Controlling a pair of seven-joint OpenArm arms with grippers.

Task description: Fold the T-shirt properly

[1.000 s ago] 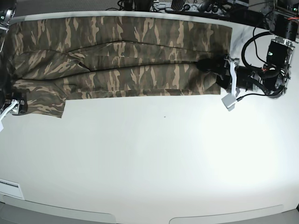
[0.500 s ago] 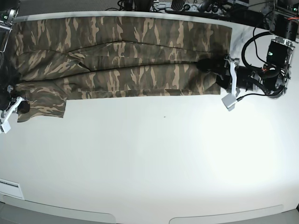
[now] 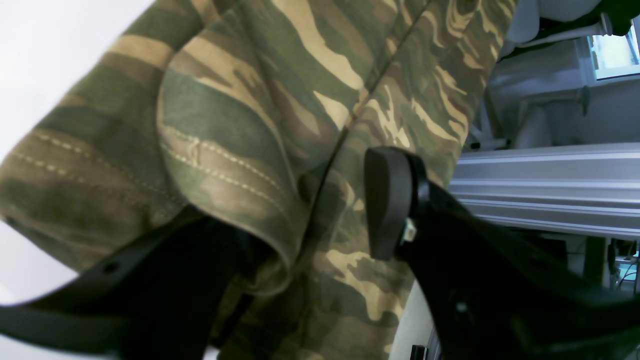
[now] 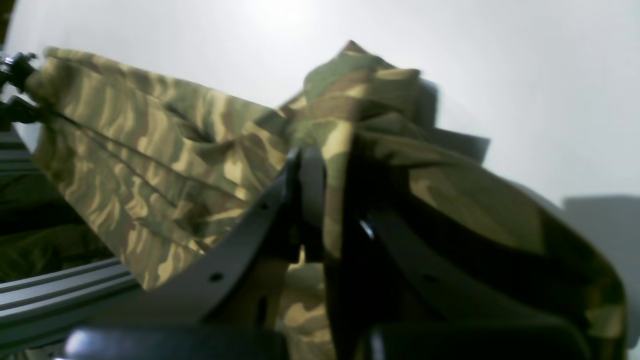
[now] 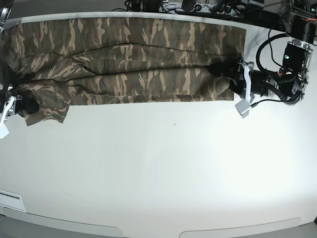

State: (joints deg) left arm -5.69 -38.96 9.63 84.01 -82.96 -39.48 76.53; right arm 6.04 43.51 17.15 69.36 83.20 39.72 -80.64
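**Grippers set at both ends of the camouflage shirt**

Right gripper [image 4: 325, 200] is seen clamped on a fold of the T-shirt [image 5: 133, 59], its dark jaws pressed together with camouflage cloth pinched between them; in the base view it sits at the 9 o'clock edge of the white table [image 5: 163, 168], at the shirt's sleeve end. Left gripper [image 3: 310, 220] is held with its jaws well apart at the 3 o'clock end of the shirt. 1 black pad [image 3: 387, 200] is seen above the cloth, while the hem's double stitching is draped over the other jaw at 7 o'clock in the wrist view; nothing is pinched there.

The shirt is laid as a long band across the table's 12 o'clock side, folded lengthwise, with its far edge near the table's back rim. No brand, label or readable writing can be made out on the cloth or the arms. The right wrist view is blurred.
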